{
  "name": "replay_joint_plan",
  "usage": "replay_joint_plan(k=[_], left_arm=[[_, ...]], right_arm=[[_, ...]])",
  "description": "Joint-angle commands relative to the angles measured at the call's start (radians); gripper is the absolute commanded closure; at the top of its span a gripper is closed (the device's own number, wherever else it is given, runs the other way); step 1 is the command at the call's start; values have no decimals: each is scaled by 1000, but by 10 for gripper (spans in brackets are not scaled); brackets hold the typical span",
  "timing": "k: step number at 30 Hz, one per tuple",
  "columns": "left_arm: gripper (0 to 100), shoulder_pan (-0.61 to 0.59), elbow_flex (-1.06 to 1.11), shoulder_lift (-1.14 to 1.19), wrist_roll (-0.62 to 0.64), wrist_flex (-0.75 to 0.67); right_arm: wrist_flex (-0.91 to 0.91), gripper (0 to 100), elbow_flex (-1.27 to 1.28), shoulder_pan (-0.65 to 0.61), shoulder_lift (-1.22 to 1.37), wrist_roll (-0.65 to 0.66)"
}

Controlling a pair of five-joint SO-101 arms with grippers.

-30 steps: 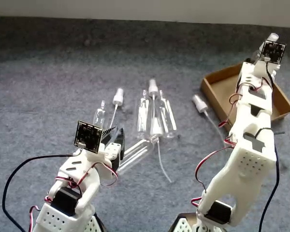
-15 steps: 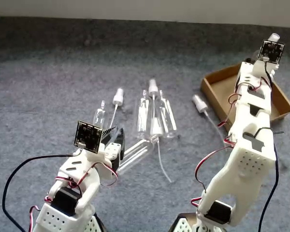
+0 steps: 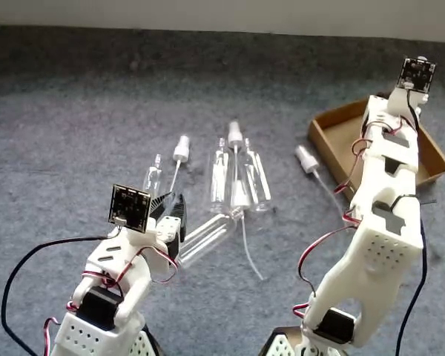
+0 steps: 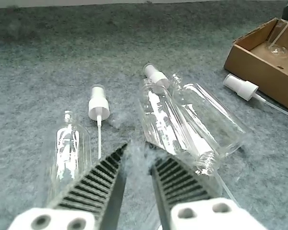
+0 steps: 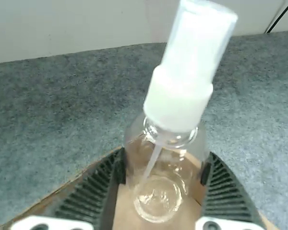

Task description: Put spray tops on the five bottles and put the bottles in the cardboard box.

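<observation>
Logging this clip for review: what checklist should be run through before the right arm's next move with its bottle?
1. Spray top on right arm's bottle: ok.
2. Right tool opening around that bottle: ok.
3. Bottle over cardboard box: ok.
4. Landing spot in box free: ok.
5. Left tool open, holding nothing: ok.
6. Other bottles capped: not ok; capless bottle lies beside loose spray top.

Clear bottles [image 3: 237, 178] and loose spray tops [image 3: 181, 148] lie on the grey carpet [image 3: 74, 126]. The left gripper [image 3: 174, 213] sits beside them. The right arm [image 3: 382, 200] stretches over the cardboard box [image 3: 337, 133].
</observation>
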Motion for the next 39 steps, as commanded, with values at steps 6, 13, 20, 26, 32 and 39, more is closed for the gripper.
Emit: replay_joint_plan(k=[6, 13, 20, 26, 32, 39], left_arm=[[993, -16, -4, -12, -9, -18], [993, -16, 22, -12, -11, -49], [993, -16, 22, -12, -11, -49], [993, -16, 22, -12, -11, -49], [993, -16, 22, -12, -11, -49], [993, -18, 22, -12, -11, -49]], right_arm=[[39, 768, -16, -7, -18, 12], [183, 767, -102, 2, -18, 12], [334, 767, -219, 28, -18, 12], [447, 767, -291, 28, -18, 12], [559, 767, -360, 27, -18, 12], [759, 767, -490, 5, -18, 12]])
